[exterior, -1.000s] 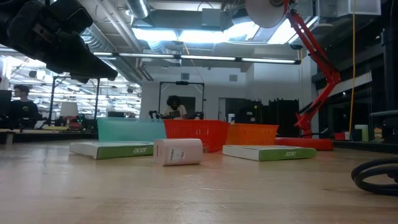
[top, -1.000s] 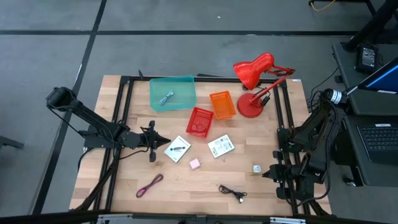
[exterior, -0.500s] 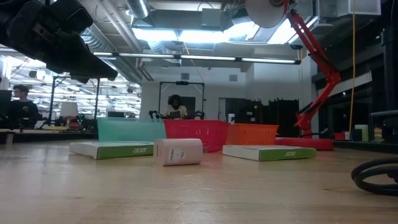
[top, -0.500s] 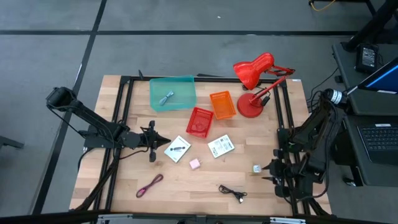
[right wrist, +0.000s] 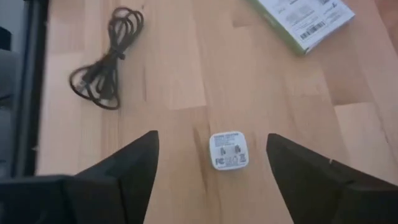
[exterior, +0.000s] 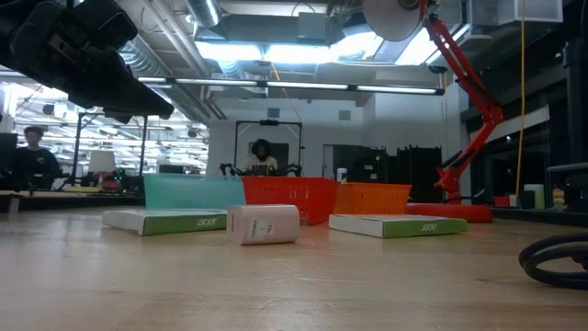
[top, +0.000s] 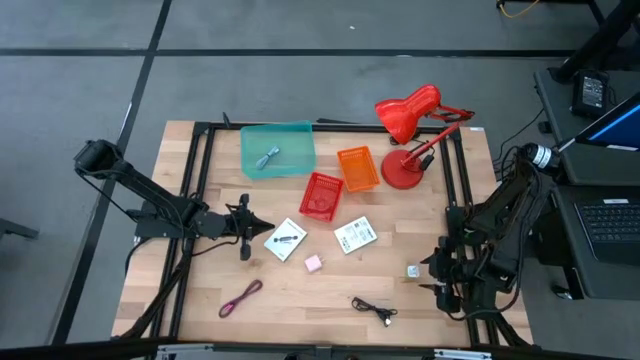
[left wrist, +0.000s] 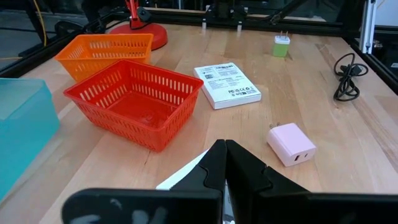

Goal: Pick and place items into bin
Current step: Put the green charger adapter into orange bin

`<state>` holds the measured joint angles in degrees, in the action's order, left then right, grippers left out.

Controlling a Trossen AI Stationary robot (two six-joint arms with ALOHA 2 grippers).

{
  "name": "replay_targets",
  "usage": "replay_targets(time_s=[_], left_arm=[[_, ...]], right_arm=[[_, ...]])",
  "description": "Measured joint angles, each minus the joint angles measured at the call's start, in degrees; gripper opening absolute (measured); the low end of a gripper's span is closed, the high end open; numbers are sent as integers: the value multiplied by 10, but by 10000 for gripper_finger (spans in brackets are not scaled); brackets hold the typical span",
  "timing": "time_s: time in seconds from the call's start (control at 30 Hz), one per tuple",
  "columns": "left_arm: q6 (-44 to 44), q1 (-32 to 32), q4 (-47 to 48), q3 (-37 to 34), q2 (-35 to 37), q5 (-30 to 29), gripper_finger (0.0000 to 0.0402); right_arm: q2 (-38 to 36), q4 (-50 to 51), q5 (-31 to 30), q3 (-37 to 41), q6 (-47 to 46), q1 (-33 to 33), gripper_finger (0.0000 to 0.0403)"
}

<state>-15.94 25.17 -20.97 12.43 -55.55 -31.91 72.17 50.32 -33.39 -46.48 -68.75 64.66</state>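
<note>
My right gripper (top: 429,276) (right wrist: 211,135) hangs open over the table's right side. Its fingers stand to either side of a tiny pale cube (right wrist: 230,151) (top: 411,270) without touching it. My left gripper (top: 262,227) (left wrist: 225,147) is shut and holds nothing, above the left edge of a white printed packet (top: 285,240). A second packet (top: 354,235), a pink cube (top: 313,263), a maroon cable (top: 240,296) and a black cable (top: 373,310) lie flat on the wood. A blue-grey cable (top: 266,157) lies inside the teal bin (top: 295,135).
A red basket (top: 321,195) and an orange basket (top: 358,168) stand right of the teal bin. A red desk lamp (top: 410,140) stands at the far right. A black frame (top: 200,180) runs along the table's sides. People sit in the room beyond (exterior: 262,158).
My right gripper has opened wide and has moved a little toward the pale cube. The left arm has kept still, and nothing on the table has moved.
</note>
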Motion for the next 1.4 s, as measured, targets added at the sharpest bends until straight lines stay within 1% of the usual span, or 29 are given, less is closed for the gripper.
replay_targets(time_s=[0.23, 0.37, 0.53, 0.63, 0.7, 0.83, 0.93, 1.1, 1.23, 1.4], left_arm=[[0, 0, 0, 0, 0, 0, 3], [-14, 0, 0, 0, 0, 0, 3], [-28, 0, 1, 0, 0, 0, 3], [-28, 0, 1, 0, 0, 0, 3], [-28, 0, 1, 0, 0, 0, 3], [-28, 0, 1, 0, 0, 0, 3], [-28, 0, 1, 0, 0, 0, 3], [-28, 0, 2, 0, 0, 1, 3], [-28, 0, 2, 0, 0, 5, 3], [-28, 0, 2, 0, 0, 8, 3]], right_arm=[[46, 27, 2, 0, -2, 0, 266], [74, 39, 2, 0, -29, 0, 263], [106, 30, 14, 0, -33, -1, 263], [124, 30, 18, 0, -58, -5, 263], [136, 29, 19, 0, -58, -11, 263], [150, 23, 22, 0, -44, -24, 263], [155, 19, 36, 0, -40, -35, 263], [156, -7, 46, 0, 0, -50, 263], [159, -9, 64, 1, 19, -65, 263], [159, -67, 81, 35, 40, -79, 263]])
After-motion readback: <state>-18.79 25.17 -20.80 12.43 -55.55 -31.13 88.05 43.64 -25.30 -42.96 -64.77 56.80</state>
